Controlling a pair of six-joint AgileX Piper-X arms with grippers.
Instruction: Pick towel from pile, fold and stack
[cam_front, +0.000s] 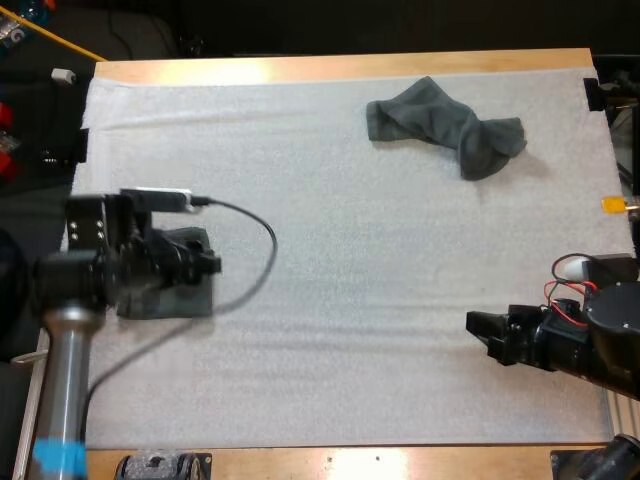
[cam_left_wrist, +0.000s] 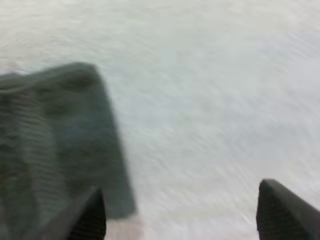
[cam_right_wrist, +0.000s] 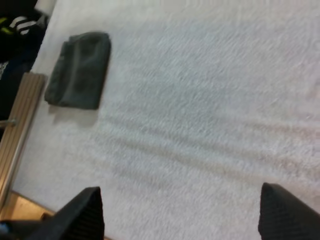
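Note:
A crumpled dark grey-green towel (cam_front: 445, 125) lies at the far right of the mat. A folded towel (cam_front: 165, 295) rests flat near the mat's left edge. My left gripper (cam_front: 203, 263) hovers over the folded towel's far right part. In the left wrist view my left gripper (cam_left_wrist: 182, 220) is open, one finger (cam_left_wrist: 85, 220) at the folded towel's (cam_left_wrist: 55, 140) corner and the other over bare mat. My right gripper (cam_front: 478, 328) is held high over the mat at the near right, pointing left. My right gripper (cam_right_wrist: 182, 215) is open with nothing between its fingers, and the folded towel (cam_right_wrist: 80, 70) lies far ahead of it.
The white mat (cam_front: 340, 260) covers most of the wooden table, whose near edge (cam_front: 350, 462) runs along the front. Bare mat stretches between the two towels and between the two grippers. A grooved metal rail at the table's left edge (cam_right_wrist: 20, 115) lies beside the folded towel.

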